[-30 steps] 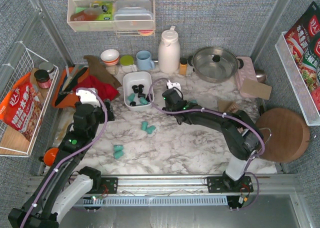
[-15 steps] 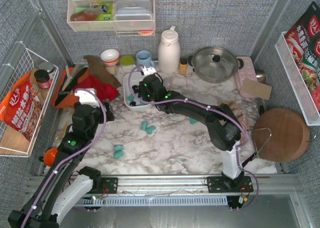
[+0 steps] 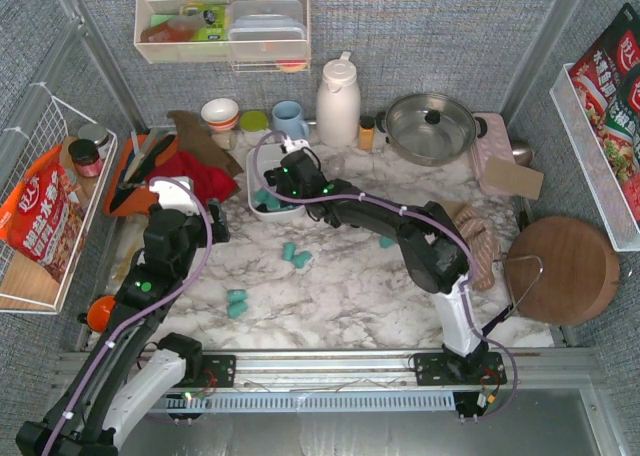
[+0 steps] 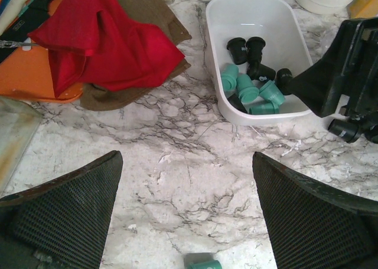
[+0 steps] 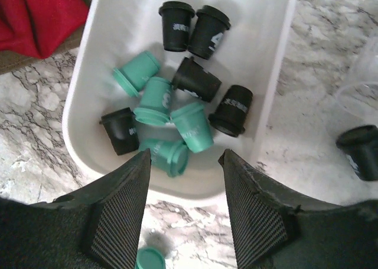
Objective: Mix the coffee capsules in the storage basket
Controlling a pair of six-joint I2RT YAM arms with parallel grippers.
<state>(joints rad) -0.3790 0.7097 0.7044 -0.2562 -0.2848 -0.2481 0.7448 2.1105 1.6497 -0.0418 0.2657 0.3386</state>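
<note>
The white storage basket [image 3: 256, 166] stands at the back middle of the marble table. It holds several teal capsules [image 5: 192, 127] and black capsules [image 5: 195, 80] lying jumbled. My right gripper [image 5: 184, 157] is open and empty, hovering over the basket's near end; in the top view it [image 3: 288, 184] covers part of the basket. My left gripper [image 4: 188, 163] is open and empty above bare marble, left of and nearer than the basket [image 4: 215, 45]. Loose teal capsules [image 3: 295, 254] lie on the table, with more nearer the front [image 3: 236, 303].
A red cloth [image 4: 112, 39] and an orange tray [image 4: 35, 80] lie left of the basket. A black capsule [image 5: 360, 151] lies by a clear cup right of it. A blue mug [image 3: 290, 119], white thermos [image 3: 338, 101], pot [image 3: 432, 126] and wooden board [image 3: 565, 268] are nearby.
My right gripper has swung left from beside the basket's right side to over the basket. The left arm has not moved.
</note>
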